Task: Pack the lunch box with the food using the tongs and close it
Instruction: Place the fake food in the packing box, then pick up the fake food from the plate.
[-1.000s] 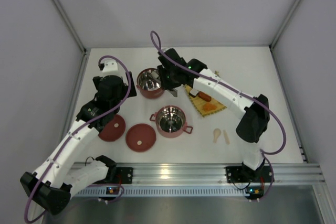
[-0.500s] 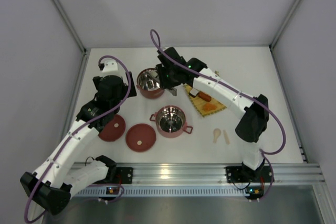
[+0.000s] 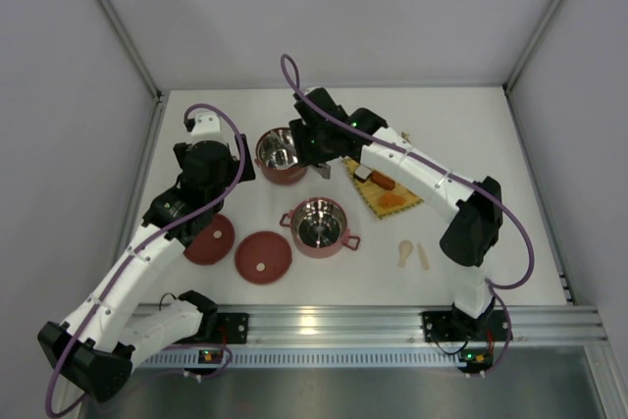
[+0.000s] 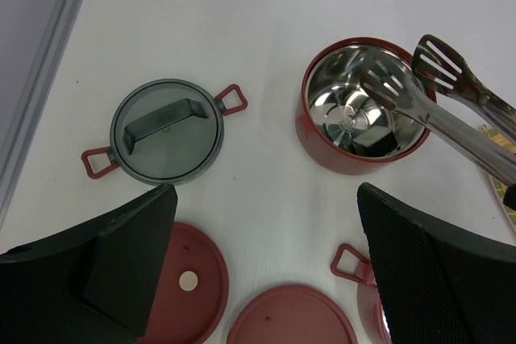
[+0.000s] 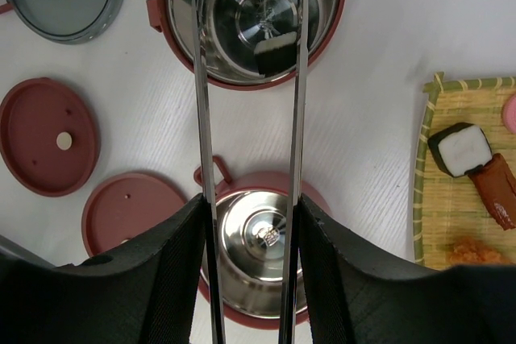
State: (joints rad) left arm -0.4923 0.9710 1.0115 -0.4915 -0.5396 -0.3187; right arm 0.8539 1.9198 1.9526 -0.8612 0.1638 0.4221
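No legible text, numbers, brands or signs anywhere. Only candidates: a small stamped mark (image 4: 352,118) in the centre of the steel floor of the far lunch box bowl (image 4: 355,165), too blurred to read, and a similar mark (image 5: 270,235) inside the near lunch box bowl (image 5: 258,179), at 5 o'clock from the far one, also unreadable.
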